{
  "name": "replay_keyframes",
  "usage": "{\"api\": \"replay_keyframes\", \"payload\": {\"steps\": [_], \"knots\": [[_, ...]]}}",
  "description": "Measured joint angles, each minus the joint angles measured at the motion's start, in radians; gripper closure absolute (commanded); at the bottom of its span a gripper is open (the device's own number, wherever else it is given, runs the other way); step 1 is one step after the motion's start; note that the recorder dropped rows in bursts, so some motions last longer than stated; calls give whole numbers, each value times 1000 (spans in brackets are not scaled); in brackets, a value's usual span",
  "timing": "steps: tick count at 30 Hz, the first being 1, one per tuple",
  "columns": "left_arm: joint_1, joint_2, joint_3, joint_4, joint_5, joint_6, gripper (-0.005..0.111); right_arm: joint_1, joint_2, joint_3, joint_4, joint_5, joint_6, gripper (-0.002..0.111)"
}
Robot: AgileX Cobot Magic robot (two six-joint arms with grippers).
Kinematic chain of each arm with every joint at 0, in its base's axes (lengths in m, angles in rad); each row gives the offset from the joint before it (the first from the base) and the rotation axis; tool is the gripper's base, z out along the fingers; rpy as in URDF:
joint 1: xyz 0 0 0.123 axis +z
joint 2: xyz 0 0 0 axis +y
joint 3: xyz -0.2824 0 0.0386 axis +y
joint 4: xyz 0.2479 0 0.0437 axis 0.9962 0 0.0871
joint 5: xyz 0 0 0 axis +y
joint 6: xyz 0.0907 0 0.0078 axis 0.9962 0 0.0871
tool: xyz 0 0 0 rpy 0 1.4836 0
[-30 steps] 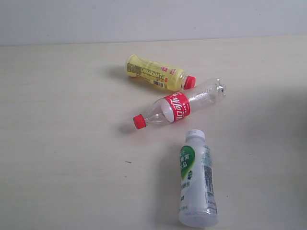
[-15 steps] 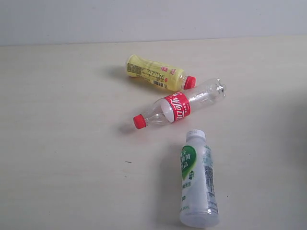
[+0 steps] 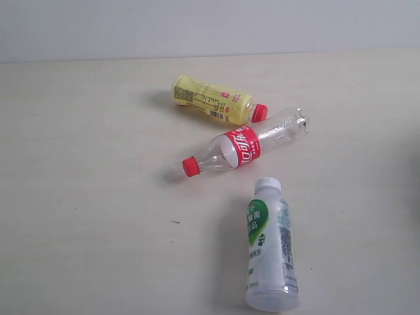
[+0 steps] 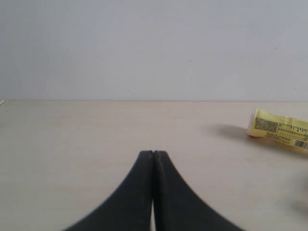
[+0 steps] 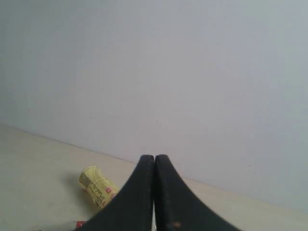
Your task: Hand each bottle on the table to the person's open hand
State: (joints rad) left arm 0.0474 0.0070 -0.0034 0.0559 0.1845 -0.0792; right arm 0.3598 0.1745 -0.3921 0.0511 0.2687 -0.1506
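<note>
The left gripper (image 4: 153,153) and right gripper (image 5: 154,156) were each pressed fully closed, holding nothing. On the table (image 3: 85,164), the white-green bottle (image 3: 269,246) lay nearer than the red-labelled bottle (image 3: 243,147), and the yellow bottle (image 3: 213,99) lay just beyond it.

Three bottles lie on their sides, right of the middle of the table (image 3: 85,197). The yellow bottle (image 3: 211,100) has its red cap just beside the clear red-labelled bottle (image 3: 244,147), leaving no gap to pass there. The white-green bottle (image 3: 270,246) lies near, with a narrow lane between. The table's left side offers a wide, open approach.
</note>
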Motion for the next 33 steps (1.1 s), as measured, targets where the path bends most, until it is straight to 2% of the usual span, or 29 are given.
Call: {"api": "replay_keyframes", "payload": {"steps": [33], "knots": [[0, 0, 0, 0, 0, 0, 107, 0, -169, 0, -20, 5, 18, 108]]}}
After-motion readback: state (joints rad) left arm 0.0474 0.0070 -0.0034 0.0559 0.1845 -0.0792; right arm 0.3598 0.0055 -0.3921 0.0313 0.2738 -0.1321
